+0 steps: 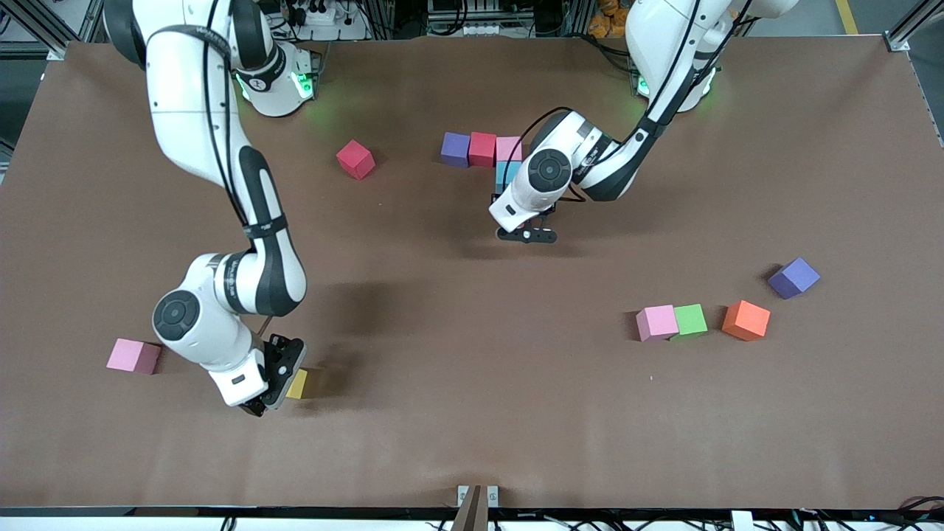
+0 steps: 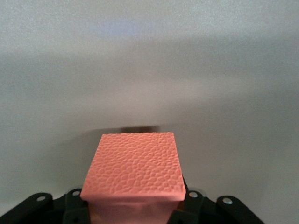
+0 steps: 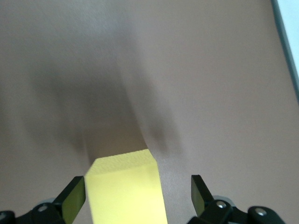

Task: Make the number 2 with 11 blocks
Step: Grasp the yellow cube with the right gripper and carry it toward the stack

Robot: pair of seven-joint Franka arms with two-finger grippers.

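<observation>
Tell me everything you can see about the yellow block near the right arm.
The yellow block is a small plain cube of matte foam, resting on the brown table toward the right arm's end. The right gripper is above it, fingers open either side; the right wrist view shows a gap on one side. No other block touches it.

Even overhead light fell across the matte brown tabletop (image 1: 472,413), throwing soft, diffuse shadows beside the small yellow foam cube (image 1: 298,384) near the right arm's end. Green indicator glow tinted the surface by both arm bases. In the right wrist view, that cube (image 3: 125,189) appeared blurred, its shadow smeared; the left wrist view rendered a coral-pink foam cube (image 2: 133,168) crisply.
</observation>
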